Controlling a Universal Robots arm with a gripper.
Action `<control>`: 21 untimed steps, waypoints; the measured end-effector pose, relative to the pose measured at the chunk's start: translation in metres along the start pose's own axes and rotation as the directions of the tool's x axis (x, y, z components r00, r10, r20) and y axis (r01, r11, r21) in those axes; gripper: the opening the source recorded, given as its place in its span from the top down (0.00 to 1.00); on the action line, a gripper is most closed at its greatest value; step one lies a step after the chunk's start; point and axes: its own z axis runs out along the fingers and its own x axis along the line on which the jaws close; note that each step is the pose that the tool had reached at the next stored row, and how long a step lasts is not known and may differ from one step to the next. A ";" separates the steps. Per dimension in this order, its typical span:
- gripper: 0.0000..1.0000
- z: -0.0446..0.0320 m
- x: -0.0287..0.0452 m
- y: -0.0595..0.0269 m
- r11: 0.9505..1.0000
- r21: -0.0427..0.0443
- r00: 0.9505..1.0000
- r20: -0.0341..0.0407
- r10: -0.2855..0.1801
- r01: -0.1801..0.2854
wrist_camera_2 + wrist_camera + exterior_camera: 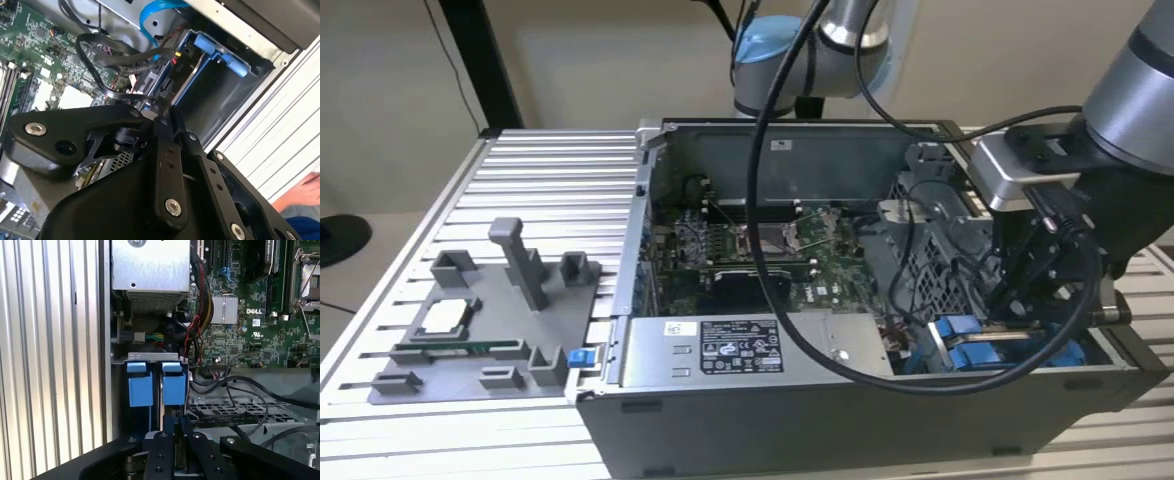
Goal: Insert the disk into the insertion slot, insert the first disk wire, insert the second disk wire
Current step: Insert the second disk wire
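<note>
Open computer case (854,400) on slatted table (547,170); fixture tray (480,330) beside it, exterior view's left.

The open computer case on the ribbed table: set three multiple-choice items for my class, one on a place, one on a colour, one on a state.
1. In the exterior view, where is the gripper?
A. Over the grey fixture on the table
B. Down in the corner of the computer case at the exterior view's right
C. Outside the case, behind it

2. In the first wrist view, what colour are the two carrier tabs standing side by side?
A. Red
B. Yellow
C. Blue

3. What state is the case in?
A. Open, with the motherboard exposed
B. Closed by a panel
C. Turned upside down

Answers: 1 B, the arm reaches down into that corner; 2 C, both tabs are bright blue; 3 A, the green board lies in plain sight.
</note>
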 end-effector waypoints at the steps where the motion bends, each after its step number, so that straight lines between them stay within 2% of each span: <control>1: 1.00 0.0000 0.0001 0.0008 1.000 0.001 1.000 0.000 0.000 0.000; 12: 1.00 0.0000 0.0000 0.0010 1.000 0.002 1.000 0.000 -0.002 0.002; 13: 1.00 0.0000 -0.0002 0.0010 1.000 0.009 1.000 0.000 -0.003 0.003; 16: 1.00 0.0003 -0.0001 0.0010 0.998 0.055 1.000 0.001 -0.008 0.008; 17: 1.00 0.0006 -0.0001 0.0010 0.998 0.065 1.000 0.002 -0.009 0.009; 19: 1.00 0.0013 -0.0001 0.0009 0.997 0.071 1.000 0.001 -0.010 0.009; 21: 1.00 0.0016 -0.0003 0.0009 0.997 0.074 1.000 0.002 -0.010 0.010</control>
